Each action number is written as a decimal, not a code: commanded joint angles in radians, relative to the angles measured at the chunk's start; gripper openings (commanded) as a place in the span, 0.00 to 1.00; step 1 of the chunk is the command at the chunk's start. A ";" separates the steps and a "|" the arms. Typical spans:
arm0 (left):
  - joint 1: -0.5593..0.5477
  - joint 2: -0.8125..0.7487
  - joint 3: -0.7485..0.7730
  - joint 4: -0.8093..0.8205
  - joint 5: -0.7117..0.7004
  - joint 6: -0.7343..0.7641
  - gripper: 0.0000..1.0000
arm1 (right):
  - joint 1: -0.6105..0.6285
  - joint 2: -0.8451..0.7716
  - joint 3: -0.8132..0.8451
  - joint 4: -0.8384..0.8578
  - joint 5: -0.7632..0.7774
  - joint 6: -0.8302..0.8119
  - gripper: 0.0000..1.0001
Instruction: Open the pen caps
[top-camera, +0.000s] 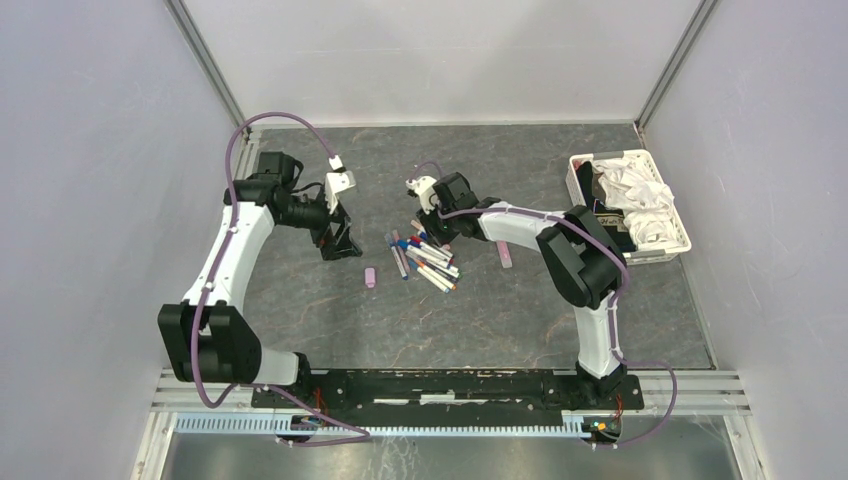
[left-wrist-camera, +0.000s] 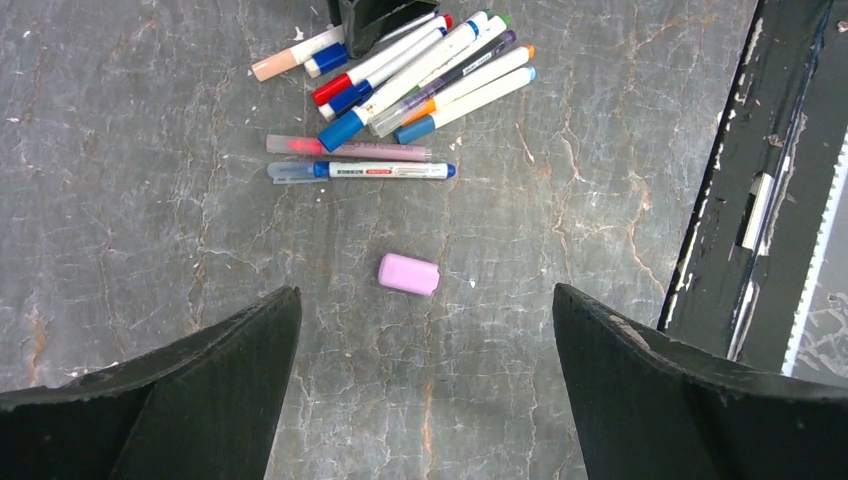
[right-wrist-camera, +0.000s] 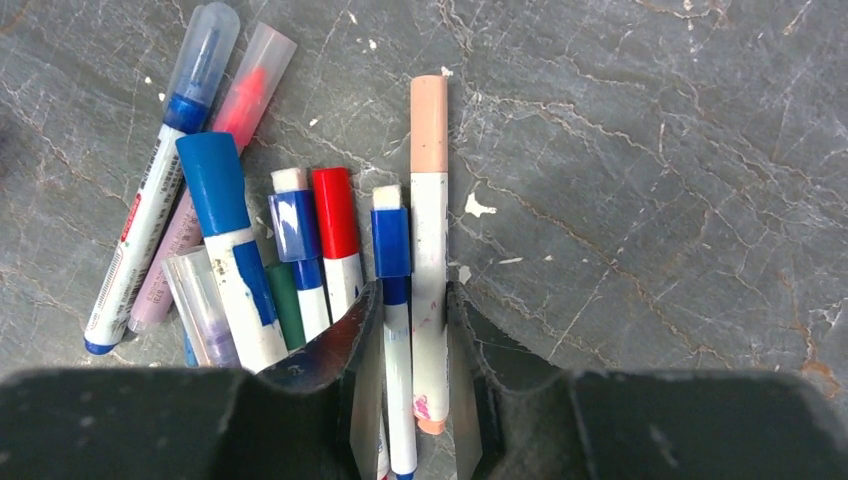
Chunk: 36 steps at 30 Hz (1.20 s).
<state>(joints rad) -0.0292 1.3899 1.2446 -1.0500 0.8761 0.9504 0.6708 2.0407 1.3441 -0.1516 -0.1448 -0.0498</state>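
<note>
Left claw (left-wrist-camera: 425, 300) hangs wide open over a loose pink cap (left-wrist-camera: 408, 273), lying alone on bare desk (left-wrist-camera: 150, 200) just off the pen pile (left-wrist-camera: 400, 80); right claw (right-wrist-camera: 410, 300) pinches narrow on two pens (right-wrist-camera: 428, 250) at the pile's edge.

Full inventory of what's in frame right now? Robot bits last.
pens: about ten, white barrels with blue, red, orange, peach and clear caps, piled mid-table
loose cap: one, pink, lying alone on the left side of the pile, in front of the left pincer
stray pen: one, pinkish, right of the pile, by the right arm
basket: one, white, far right of the table
cloth: white, bundled in the basket
table: one, grey marbled
left pincer: open, holds nothing
right pincer: fingers flank a blue-capped and a peach-capped pen; can't tell if it's clamped
</note>
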 joint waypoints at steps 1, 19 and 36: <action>0.002 -0.008 0.032 -0.030 0.055 0.024 1.00 | -0.020 0.016 0.036 0.006 0.016 -0.010 0.26; 0.002 0.011 0.046 -0.079 0.081 0.080 1.00 | -0.093 -0.024 0.056 -0.010 -0.125 -0.015 0.32; 0.002 0.021 0.054 -0.118 0.084 0.126 1.00 | -0.147 -0.005 0.132 -0.053 -0.195 -0.017 0.31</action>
<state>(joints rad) -0.0292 1.4055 1.2594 -1.1519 0.9226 1.0359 0.5285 2.0411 1.4345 -0.2050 -0.3630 -0.0654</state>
